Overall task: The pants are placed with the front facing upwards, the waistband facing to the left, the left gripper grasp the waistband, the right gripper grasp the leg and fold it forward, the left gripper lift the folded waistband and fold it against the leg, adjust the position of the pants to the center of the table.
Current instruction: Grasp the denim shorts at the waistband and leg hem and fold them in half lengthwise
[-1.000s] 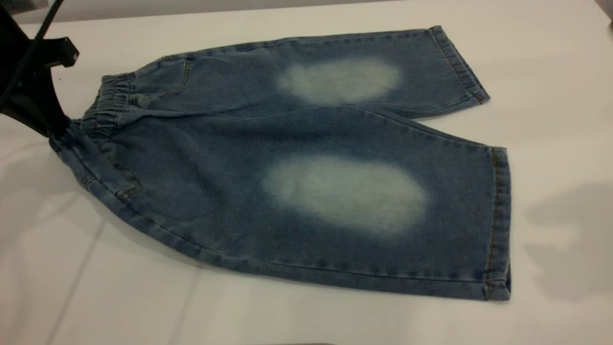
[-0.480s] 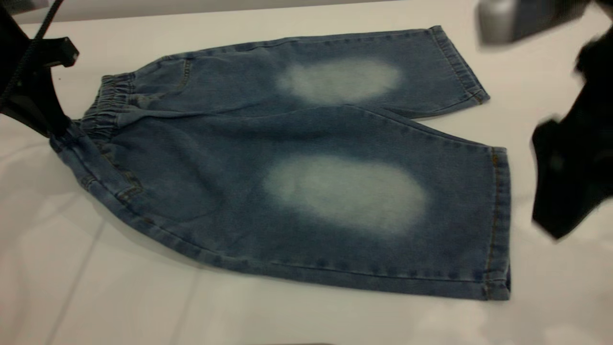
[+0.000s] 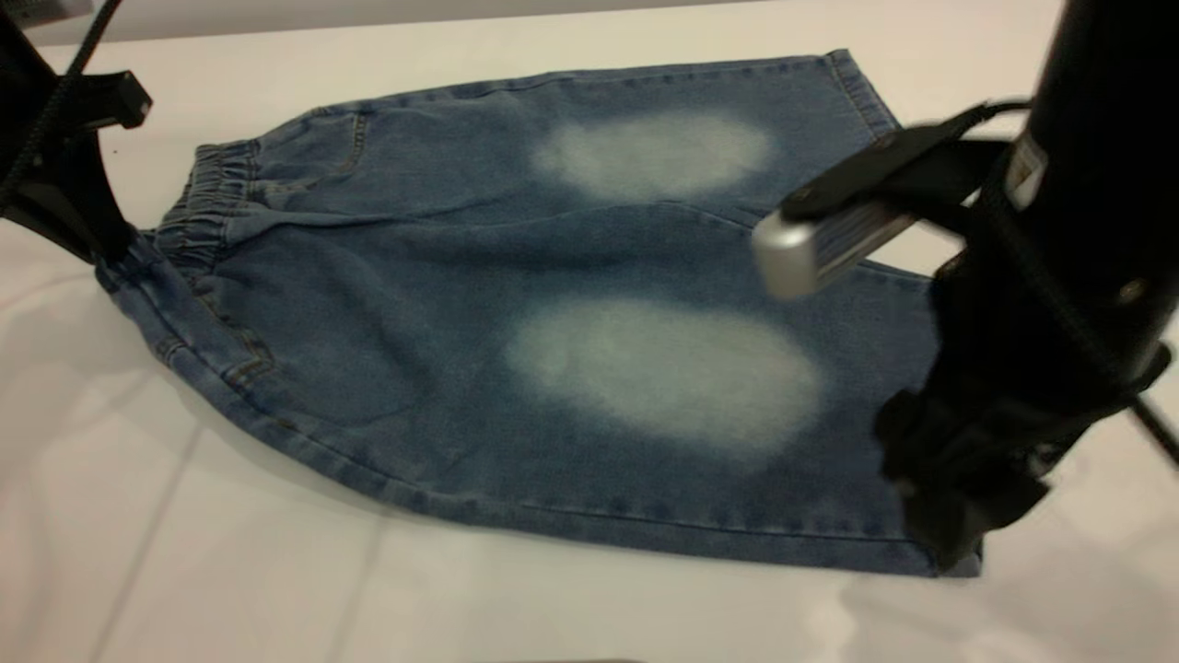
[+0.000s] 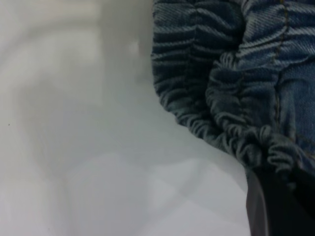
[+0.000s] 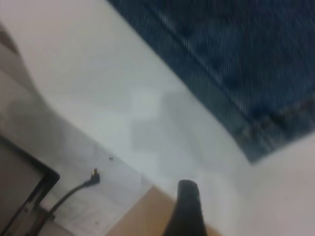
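Flat and front-up, the pants [image 3: 553, 313] lie across the table [image 3: 230, 571], waistband [image 3: 198, 207] toward its left edge and pinched by the left gripper [image 3: 115, 249], while the right gripper [image 3: 949, 543], fingers open, hangs over the near leg hem.

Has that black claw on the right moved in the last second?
Yes. The right gripper came in from the right and down to the pants' near leg hem.

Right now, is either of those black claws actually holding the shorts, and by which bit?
The left end effector grips the pants at the near corner of the gathered waistband. The right end effector hangs over the leg hem, holding nothing.
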Robot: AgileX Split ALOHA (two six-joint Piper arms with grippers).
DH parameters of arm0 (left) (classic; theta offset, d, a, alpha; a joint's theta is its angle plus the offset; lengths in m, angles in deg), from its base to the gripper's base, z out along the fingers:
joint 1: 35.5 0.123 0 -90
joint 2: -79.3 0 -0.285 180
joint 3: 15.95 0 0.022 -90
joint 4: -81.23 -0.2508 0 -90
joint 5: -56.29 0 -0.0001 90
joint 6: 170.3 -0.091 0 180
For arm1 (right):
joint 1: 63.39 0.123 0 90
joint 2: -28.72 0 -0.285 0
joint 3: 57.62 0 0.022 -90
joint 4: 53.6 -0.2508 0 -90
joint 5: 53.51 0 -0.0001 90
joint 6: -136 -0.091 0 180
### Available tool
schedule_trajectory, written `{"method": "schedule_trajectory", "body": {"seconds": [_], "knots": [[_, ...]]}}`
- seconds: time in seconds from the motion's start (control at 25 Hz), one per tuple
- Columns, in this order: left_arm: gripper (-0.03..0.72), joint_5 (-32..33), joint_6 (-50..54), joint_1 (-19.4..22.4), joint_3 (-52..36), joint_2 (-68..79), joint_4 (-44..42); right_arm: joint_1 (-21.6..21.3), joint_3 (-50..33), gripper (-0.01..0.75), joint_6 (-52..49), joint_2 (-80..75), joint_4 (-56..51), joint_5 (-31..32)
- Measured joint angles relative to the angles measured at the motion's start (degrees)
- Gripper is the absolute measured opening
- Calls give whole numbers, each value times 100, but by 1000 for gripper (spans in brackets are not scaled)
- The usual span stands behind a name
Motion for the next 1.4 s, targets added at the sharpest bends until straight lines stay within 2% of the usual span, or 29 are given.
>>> {"method": "schedule_trajectory", "body": {"seconds": [0.56, 0.68, 0.76, 0.84, 1.04, 1.16, 1.4], "knots": [[39, 4, 0, 0, 0, 0, 0, 0, 18, 519, -151, -1094, 135, -718], [39, 4, 0, 0, 0, 0, 0, 0, 62, 503, -238, -1164, 165, -706], [39, 6, 0, 0, 0, 0, 0, 0, 73, 463, -308, -1191, 198, -706], [39, 6, 0, 0, 0, 0, 2, -5, 73, 382, -336, -1196, 271, -706], [39, 11, 0, 0, 0, 0, 7, -17, 79, 82, -341, -1202, 346, -766], [39, 20, -5, 0, 0, 0, 62, -17, 83, 37, -341, -1182, 345, -779], [39, 107, -318, 0, 0, 0, 623, -145, 61, 33, -330, -477, 297, -852]]}}
